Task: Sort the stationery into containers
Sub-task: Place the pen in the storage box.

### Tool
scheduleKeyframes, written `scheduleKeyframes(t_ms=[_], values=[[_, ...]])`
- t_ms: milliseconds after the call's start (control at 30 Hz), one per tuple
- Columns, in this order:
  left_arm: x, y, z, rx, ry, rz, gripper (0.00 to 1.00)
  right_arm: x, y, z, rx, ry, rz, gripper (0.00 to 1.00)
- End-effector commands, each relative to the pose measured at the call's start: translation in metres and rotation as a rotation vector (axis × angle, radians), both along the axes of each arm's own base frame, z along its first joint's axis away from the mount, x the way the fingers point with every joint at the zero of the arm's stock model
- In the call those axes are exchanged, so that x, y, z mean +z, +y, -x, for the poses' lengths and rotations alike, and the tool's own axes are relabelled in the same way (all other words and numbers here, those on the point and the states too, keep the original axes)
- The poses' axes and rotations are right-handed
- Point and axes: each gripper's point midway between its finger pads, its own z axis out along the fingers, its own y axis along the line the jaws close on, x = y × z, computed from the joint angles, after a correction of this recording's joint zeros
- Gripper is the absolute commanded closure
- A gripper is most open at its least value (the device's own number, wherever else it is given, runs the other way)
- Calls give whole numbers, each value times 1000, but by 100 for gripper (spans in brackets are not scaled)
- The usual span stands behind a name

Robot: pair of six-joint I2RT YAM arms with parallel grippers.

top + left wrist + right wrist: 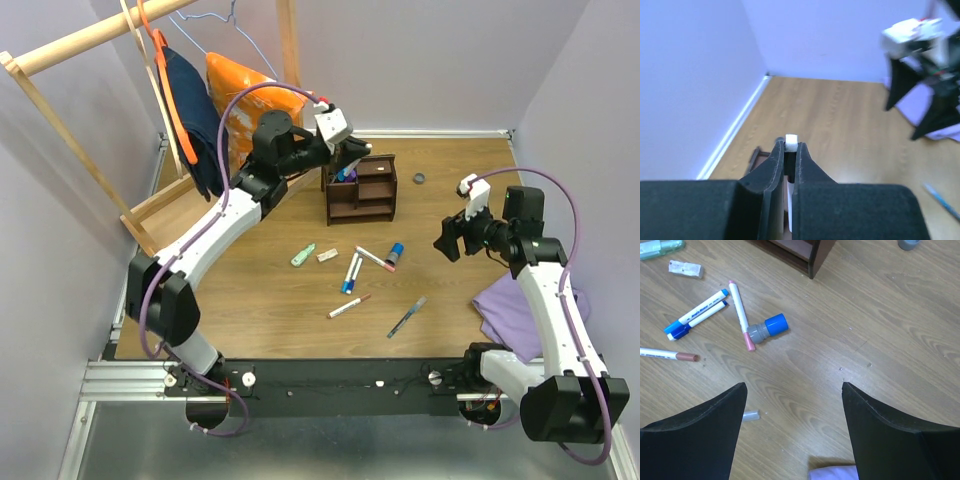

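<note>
The dark brown organizer [362, 187] stands at the back middle, with a blue pen in its left compartment. My left gripper [350, 157] is over its left side, shut on a white pen [791, 139] that stands upright between the fingers. On the table lie a pale green eraser [303, 255], a beige piece [327, 256], two blue-capped markers [351, 272], a pink-tipped pen [375, 259], a blue-capped grey piece [394, 254], a brown-capped pen [349, 306] and a blue pen [407, 317]. My right gripper [450, 240] is open and empty, to the right of them.
A pale wooden rack [60, 110] with navy and orange items stands at the back left. A purple cloth [515, 310] lies under the right arm. A small grey ring [419, 179] lies right of the organizer. Walls close in the back and both sides.
</note>
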Motion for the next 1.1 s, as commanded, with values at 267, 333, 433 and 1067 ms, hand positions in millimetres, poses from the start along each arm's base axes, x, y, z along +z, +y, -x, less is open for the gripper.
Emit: scheduleKeyframes(t_ms=[267, 333, 433, 1067], values=[[-54, 1, -95, 84, -76, 104, 100, 26, -11, -22, -112, -48, -1, 16], [-64, 3, -106, 90, -60, 107, 100, 26, -13, -25, -118, -38, 13, 16], [-73, 6, -117, 95, -48, 109, 100, 23, -15, -28, -124, -22, 23, 16], [-129, 20, -151, 121, -21, 124, 100, 2, -18, -58, -128, 61, 33, 16]])
